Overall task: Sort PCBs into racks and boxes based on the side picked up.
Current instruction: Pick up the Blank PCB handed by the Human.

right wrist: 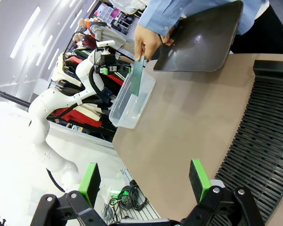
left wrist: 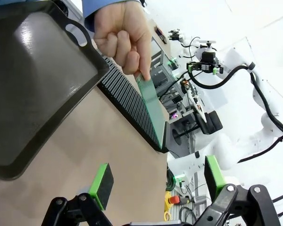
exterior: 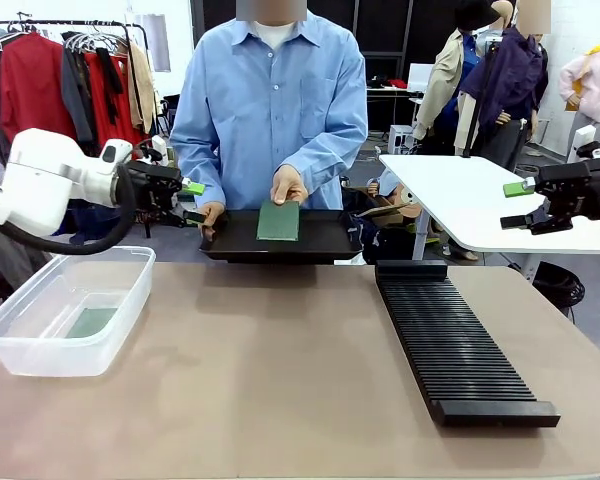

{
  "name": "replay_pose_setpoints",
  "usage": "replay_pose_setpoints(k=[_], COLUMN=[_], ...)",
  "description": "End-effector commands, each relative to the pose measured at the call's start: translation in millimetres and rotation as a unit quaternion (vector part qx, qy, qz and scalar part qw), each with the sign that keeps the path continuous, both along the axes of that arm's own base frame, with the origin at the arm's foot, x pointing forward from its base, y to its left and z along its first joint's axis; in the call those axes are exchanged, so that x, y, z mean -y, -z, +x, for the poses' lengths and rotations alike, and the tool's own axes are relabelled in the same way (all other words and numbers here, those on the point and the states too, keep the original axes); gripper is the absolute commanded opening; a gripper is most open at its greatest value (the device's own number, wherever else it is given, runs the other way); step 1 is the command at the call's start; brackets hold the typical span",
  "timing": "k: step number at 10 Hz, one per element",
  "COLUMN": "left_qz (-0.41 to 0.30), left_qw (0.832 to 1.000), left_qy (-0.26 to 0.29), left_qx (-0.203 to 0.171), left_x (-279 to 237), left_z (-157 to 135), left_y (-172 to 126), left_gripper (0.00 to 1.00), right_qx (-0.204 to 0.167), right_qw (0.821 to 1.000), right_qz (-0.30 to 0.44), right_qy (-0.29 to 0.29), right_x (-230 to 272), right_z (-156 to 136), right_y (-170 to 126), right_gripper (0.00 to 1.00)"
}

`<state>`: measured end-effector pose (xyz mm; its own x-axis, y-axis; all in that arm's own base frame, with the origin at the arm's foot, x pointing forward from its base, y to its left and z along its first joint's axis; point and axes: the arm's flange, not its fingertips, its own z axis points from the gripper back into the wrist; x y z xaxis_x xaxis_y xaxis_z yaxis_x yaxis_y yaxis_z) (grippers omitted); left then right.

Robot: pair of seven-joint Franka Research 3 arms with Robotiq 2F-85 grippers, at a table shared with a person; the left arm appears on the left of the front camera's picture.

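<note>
**A:** How do the claws stand?

**B:** The left claw [exterior: 193,201] has its green pads spread wide with nothing between them. It hovers just beside the left end of the black tray [exterior: 230,250]. The right claw [exterior: 517,205] is also apart and empty, out to the right and well away from the tray.

**A:** And the board?

**B:** The person's hand [exterior: 287,186] pinches one green PCB [exterior: 278,221] by its top edge and holds it upright at the tray. I can't tell whether its bottom edge touches the tray. Another PCB [exterior: 90,322] lies flat in the clear tub [exterior: 40,345] on the left of the desk [exterior: 260,400]. The slotted rack [exterior: 460,350] lies on the right.

**A:** So what makes a good take?

**B:** The left claw is nearer, so I'd expect it to do the taking. It should come in level with one pad on each face of the board, low on the free part and clear of the person's fingers. It should close only once the board sits centred between the pads. The board is thin and may slip or twist, so the claw should grip squarely and let the hand release before pulling away.
</note>
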<state>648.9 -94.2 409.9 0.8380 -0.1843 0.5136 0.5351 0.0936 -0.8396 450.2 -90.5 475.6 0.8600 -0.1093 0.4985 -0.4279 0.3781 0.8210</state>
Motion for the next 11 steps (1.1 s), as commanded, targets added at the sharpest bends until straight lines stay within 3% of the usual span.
replay_pose_setpoints(k=[1, 11], left_qz=[-0.015, -0.050], left_qw=[1.000, 0.998], left_qy=[-0.020, -0.009], left_qx=[0.008, 0.038], left_x=[15.3, 93.7], left_z=[0.9, 26.5], left_y=[-0.4, 36.2], left_gripper=[1.00, 1.00], right_qx=[0.004, 0.004], right_qw=[1.000, 1.000], right_qz=[0.003, 0.003], right_qy=[-0.002, -0.002], right_x=[-0.2, -0.2], right_z=[0.2, 0.2], right_y=[-2.7, -2.7], right_gripper=[1.00, 1.00])
